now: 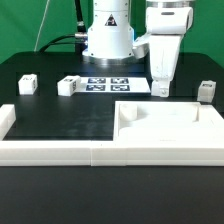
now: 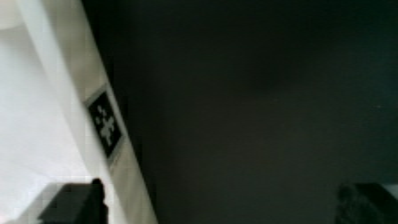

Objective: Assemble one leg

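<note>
Fingers [image 2: 71, 203] are sitting spread wide apart and gripping nothing. The wrist view is showing only bare dark tabletop [image 2: 249, 100] in the gap between them. In the exterior view the fingers [image 1: 160, 87] are pointing straight down, hanging low just beside the marker board [image 1: 115, 83], on the exterior view's right of it. Can't tell whether the tips are touching the tabletop. The wrist view is also catching a white stretch of the slab with one tag [image 2: 103, 122] on its side.

Leg [image 1: 205, 91] is standing on the tabletop further toward the exterior view's right, apart from the fingers. Second leg [image 1: 68, 86] and third leg [image 1: 27, 84] are standing on the exterior view's left of the marker board. White slab [image 1: 170, 118] with a corner recess is lying nearer the camera.
</note>
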Robot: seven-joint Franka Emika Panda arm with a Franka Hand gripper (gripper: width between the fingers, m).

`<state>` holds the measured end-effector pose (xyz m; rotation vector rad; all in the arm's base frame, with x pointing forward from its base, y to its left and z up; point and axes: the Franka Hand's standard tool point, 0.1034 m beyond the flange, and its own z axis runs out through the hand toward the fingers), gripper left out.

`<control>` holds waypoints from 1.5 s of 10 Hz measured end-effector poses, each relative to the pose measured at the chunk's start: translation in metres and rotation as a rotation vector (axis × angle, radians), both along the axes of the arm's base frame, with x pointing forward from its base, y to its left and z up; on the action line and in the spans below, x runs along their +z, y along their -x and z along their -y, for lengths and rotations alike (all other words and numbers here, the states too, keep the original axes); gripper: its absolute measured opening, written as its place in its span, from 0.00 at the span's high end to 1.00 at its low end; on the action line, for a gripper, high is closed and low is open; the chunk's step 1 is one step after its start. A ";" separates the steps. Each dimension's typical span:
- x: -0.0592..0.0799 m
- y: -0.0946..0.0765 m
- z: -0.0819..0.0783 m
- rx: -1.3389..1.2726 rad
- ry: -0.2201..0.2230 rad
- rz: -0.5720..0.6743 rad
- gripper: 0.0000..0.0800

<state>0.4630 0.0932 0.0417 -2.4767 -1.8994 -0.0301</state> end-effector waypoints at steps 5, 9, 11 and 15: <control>-0.001 0.002 -0.001 -0.328 -0.010 -0.014 0.19; -0.008 0.026 -0.021 -0.926 -0.028 -0.065 0.19; -0.007 0.028 -0.039 -1.141 -0.031 -0.083 0.19; -0.004 0.027 -0.054 -1.485 -0.049 -0.117 0.19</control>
